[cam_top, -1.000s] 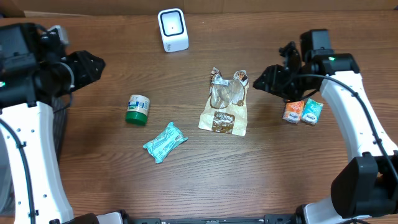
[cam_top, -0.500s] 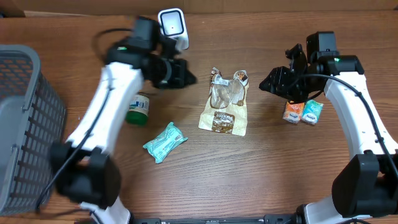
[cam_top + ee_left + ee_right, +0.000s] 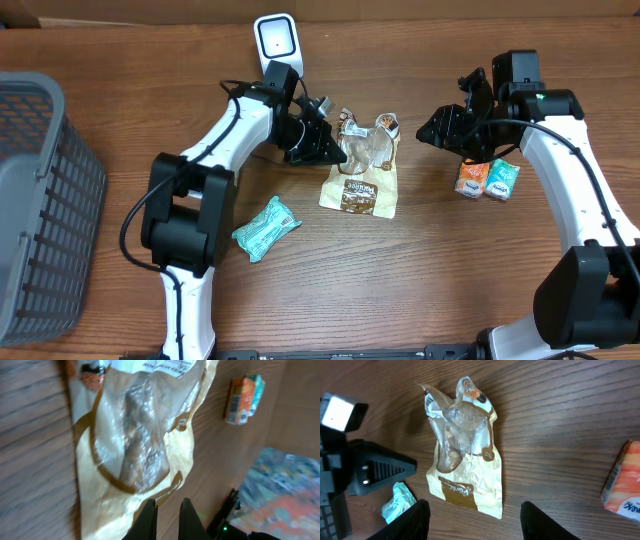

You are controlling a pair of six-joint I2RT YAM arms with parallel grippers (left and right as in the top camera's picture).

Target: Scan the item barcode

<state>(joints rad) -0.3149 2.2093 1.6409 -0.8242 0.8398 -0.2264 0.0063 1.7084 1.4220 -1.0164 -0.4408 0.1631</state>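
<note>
Left pincer (image 3: 333, 155), clenched, sits at the 9 o'clock edge of a tan snack bag (image 3: 362, 175) lying flat near the middle of the table (image 3: 450, 290); whether it pinches the wrapper cannot be told. Right pincer (image 3: 428, 132) hangs released at the bag's 3 o'clock, gripping nothing, near two small cartons (image 3: 472, 180). A white scanner (image 3: 277, 45) stands at the table's 12 o'clock, a grey basket (image 3: 40, 200) at 9 o'clock.
</note>
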